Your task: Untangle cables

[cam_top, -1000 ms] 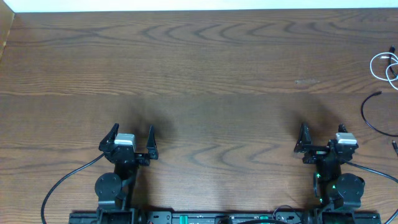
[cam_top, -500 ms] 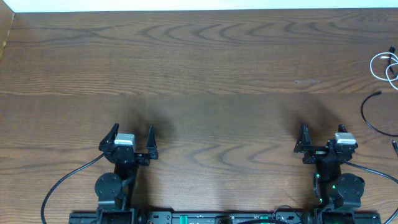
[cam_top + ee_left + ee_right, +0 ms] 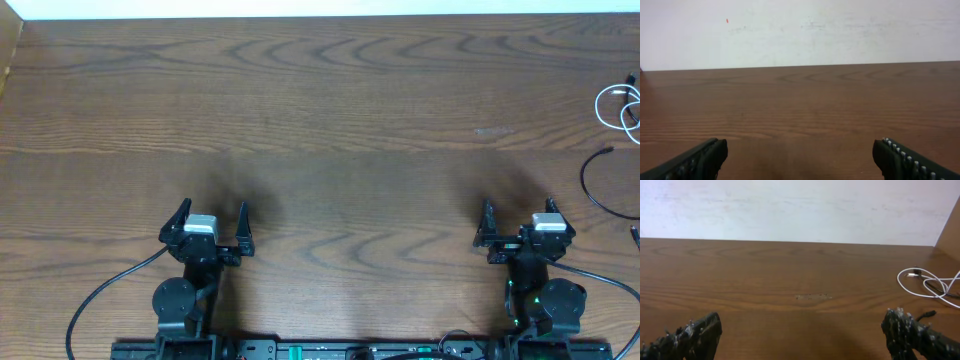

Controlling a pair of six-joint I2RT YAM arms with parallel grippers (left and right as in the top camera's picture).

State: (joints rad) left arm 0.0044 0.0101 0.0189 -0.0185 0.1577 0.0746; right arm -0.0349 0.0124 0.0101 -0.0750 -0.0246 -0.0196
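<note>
Likely light and limp, the white cable (image 3: 599,106) and black cable (image 3: 584,182) want pinching near a plug end. Left gripper (image 3: 213,212) and right gripper (image 3: 518,213) stand spread, empty.

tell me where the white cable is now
In the overhead view the white cable lies at the far right edge of the table, just beyond the black cable, clear of the right gripper.
</note>
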